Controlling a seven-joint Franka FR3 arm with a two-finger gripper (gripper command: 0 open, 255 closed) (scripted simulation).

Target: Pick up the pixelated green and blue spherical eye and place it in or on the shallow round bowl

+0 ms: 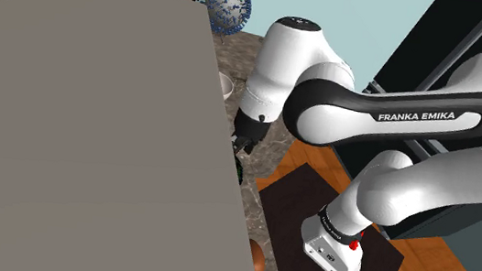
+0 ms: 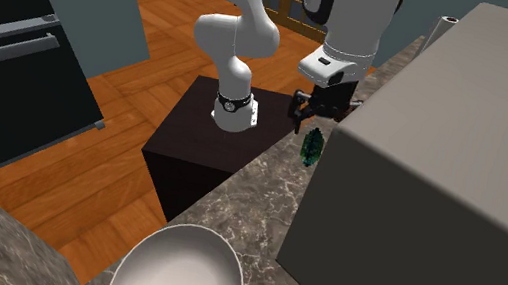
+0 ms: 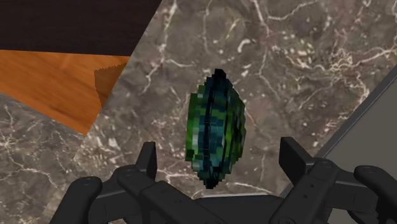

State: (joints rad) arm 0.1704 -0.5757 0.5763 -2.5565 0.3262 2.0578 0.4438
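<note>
The gripper (image 3: 219,150) hangs over the eye (image 3: 216,130) with its fingers spread wide and empty. The eye stands on edge on the marble counter (image 3: 286,63). A straight descent should bracket the eye's narrow width. The white bowl (image 2: 175,267) lies well apart from the eye. The grey box (image 2: 440,171), just beside the eye, may crowd one finger.

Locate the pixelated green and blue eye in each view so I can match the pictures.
Shoulder view: a green sliver of the eye at the grey box's edge, below the tool.
Second exterior view: the eye right of centre, on the marble counter under the tool, beside the box.
Wrist view: the eye on the marble, between the open fingers, untouched.
Shared landmark: the grey box's edge beside it.
</note>
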